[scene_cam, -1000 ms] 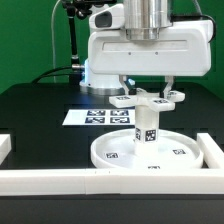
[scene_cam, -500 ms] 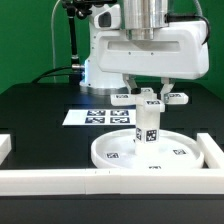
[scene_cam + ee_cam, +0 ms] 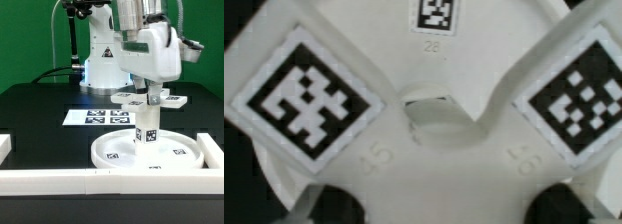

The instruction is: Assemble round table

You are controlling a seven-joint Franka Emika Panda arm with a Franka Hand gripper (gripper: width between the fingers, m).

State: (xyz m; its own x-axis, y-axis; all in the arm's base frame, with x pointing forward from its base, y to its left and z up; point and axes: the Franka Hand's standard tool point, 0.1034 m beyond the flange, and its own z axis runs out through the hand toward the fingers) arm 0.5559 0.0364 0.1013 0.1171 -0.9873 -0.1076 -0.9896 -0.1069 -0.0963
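The large rimmed disc lies flat on the black table. The short thick post stands upright on its middle. The cross-shaped piece sits on top of the post, its tagged arms sticking out to both sides. My gripper comes down from above and is shut on the cross-shaped piece. In the wrist view the cross-shaped piece fills the picture, with its two big tags and the post showing between its arms. My gripper holds it between the dark fingertips.
The marker board lies flat behind the disc. Long white rail bars run along the front and stand at the exterior view's right and left. The robot's base stands at the back.
My wrist has turned about its vertical axis, from broadside to the camera to edge-on. The cross-shaped piece's arms have turned far round with it on the post.
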